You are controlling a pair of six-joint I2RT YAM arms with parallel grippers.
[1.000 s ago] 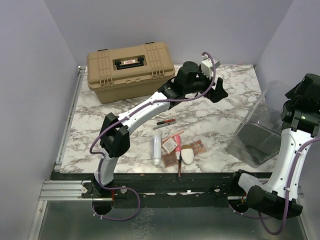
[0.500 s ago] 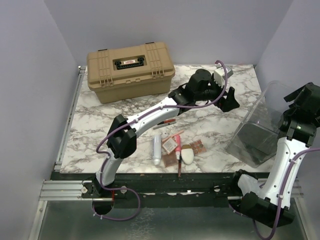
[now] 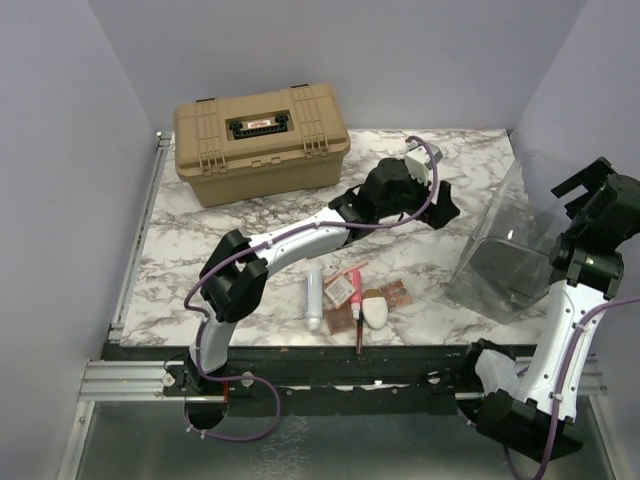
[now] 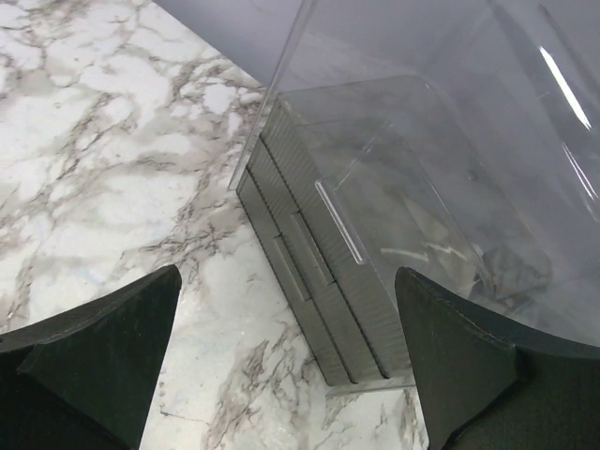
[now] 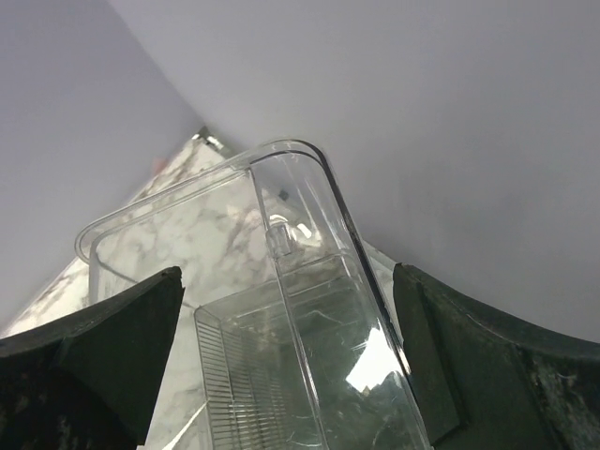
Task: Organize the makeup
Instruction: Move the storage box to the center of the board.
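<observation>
Makeup (image 3: pixel 352 296) sat lower centre of overhead frame, below-left of my left gripper (image 3: pixel 438 197); white tube (image 3: pixel 314 297) ran top-to-bottom. Left nearer than right gripper (image 3: pixel 583 185). Both gaped, empty.

The case (image 3: pixel 262 142) sits at the back left of the bench (image 3: pixel 180 240). The makeup (image 3: pixel 343 291) lies clustered in front of the case and to its right, near the front edge. The bin (image 3: pixel 510 265) stands tilted far right of the case.

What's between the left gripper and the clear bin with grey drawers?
Only bare marble tabletop separates the left gripper from the clear bin; the left wrist view shows it best.
</observation>
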